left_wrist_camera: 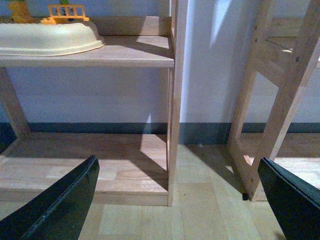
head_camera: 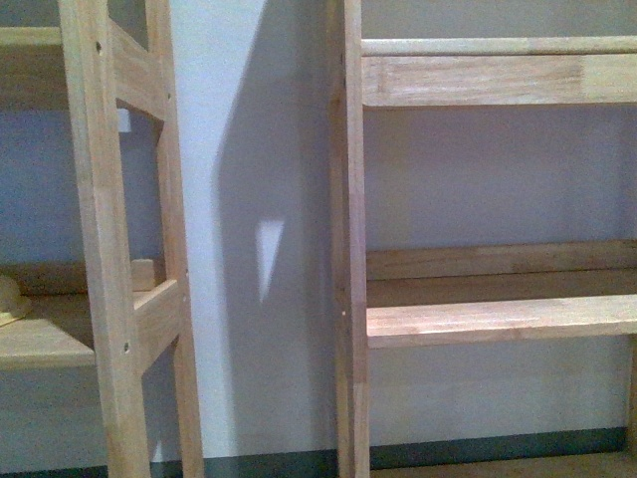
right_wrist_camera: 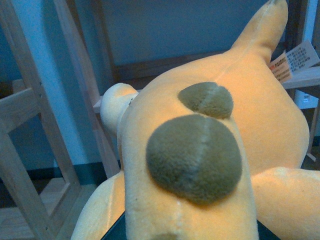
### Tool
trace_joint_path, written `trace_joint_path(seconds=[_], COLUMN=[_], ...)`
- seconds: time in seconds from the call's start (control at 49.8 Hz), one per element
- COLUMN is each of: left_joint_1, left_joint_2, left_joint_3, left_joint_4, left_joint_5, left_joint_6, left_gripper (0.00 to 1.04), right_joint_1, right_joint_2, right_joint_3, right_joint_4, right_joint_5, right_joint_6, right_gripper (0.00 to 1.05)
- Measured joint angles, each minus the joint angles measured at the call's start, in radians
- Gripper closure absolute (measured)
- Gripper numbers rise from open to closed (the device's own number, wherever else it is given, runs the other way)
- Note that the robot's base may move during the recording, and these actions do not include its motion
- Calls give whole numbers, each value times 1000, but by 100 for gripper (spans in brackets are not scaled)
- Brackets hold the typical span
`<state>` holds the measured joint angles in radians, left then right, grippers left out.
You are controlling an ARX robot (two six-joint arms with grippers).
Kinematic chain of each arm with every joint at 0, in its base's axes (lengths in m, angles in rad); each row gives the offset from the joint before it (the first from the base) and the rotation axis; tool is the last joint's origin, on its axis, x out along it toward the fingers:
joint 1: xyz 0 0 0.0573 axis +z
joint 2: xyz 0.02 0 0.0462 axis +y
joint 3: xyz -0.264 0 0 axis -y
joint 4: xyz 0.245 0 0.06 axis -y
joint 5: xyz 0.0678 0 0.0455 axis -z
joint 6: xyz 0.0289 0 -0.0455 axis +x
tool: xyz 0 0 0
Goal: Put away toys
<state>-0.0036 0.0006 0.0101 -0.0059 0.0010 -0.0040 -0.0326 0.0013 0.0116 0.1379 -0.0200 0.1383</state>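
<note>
The plush animal (right_wrist_camera: 200,150) fills the right wrist view: orange-yellow fuzzy fabric with brown-green round patches and a pale paper tag (right_wrist_camera: 295,61) near its far end. My right gripper is shut on the plush animal; its jaws are almost wholly hidden under the plush, only dark edges show at the frame's bottom. My left gripper (left_wrist_camera: 177,200) is open and empty, its two black fingers (left_wrist_camera: 60,205) spread wide above the wooden floor by a shelf post. Neither gripper nor the plush shows in the front view.
Two wooden shelf units stand before a pale wall, one at left (head_camera: 109,249) and one at right (head_camera: 498,319), with a gap between. In the left wrist view a cream tray (left_wrist_camera: 50,37) with orange toys (left_wrist_camera: 65,12) behind it sits on a shelf (left_wrist_camera: 125,55).
</note>
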Motion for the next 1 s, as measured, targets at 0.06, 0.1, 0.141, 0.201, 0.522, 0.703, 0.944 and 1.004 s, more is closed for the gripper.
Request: trace_joint_path(seconds=[0.06,0.1,0.141,0.201,0.522,0.703,0.944,1.004], left_joint_1=[0,0,0,0,0,0,0,0], left_joint_2=[0,0,0,0,0,0,0,0], left_joint_3=[0,0,0,0,0,0,0,0], left_joint_4=[0,0,0,0,0,0,0,0], left_joint_5=[-1,-1,-1,-1,-1,-1,-1,-1], left_joint_6=[0,0,0,0,0,0,0,0], left_gripper=[6,6,6,6,6,6,6,6], right_joint_1=[0,0,0,0,0,0,0,0], right_joint_2=[0,0,0,0,0,0,0,0], right_joint_3=[0,0,0,0,0,0,0,0], right_joint_4=[0,0,0,0,0,0,0,0], right_joint_5=[0,0,0,0,0,0,0,0], right_joint_6=[0,0,0,0,0,0,0,0], right_gripper=[85,85,85,85,85,85,85,85])
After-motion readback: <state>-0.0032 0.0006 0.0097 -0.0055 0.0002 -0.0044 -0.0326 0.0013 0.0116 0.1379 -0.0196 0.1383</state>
